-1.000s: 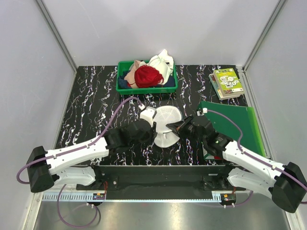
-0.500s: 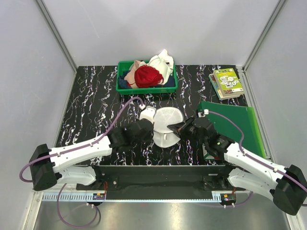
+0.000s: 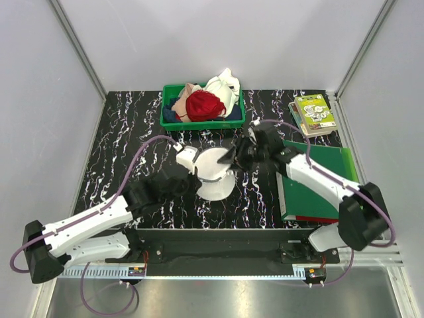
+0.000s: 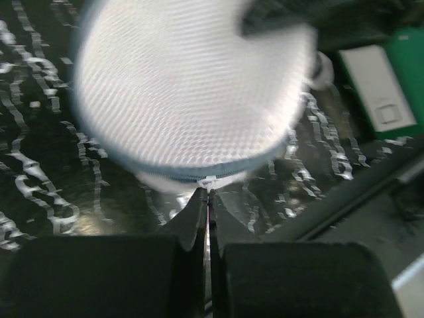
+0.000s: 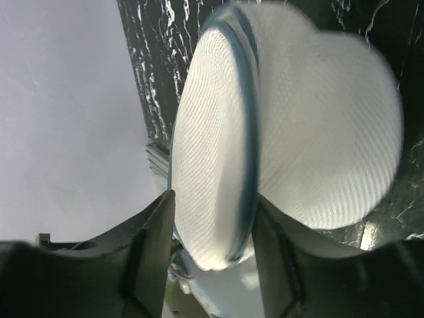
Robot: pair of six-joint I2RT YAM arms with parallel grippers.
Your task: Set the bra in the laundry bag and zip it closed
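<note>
Overhead first: laundry bag (image 3: 215,175) at mid tabletop (image 3: 122,146), between the two arms. Left pincer (image 3: 197,177) is at the bag's left edge, right pincer (image 3: 233,158) at its far right edge. Green bin (image 3: 202,125) sits behind the bag with a red garment (image 3: 204,105) and pale cloths piled in it. Green binder (image 3: 324,175) is just right of the bag, book (image 3: 313,114) in the far right corner.

Left wrist: left pincer (image 4: 209,195) is closed, tips pinched on the small zip pull (image 4: 210,181) at the bag's (image 4: 192,86) near rim. Grey zip (image 4: 232,167) runs along that rim.

Right wrist: right pincer (image 5: 212,255) has its jaws apart, straddling the bag's (image 5: 318,132) zipped rim (image 5: 246,132). Cannot tell whether the fingers (image 5: 156,252) press the mesh.
</note>
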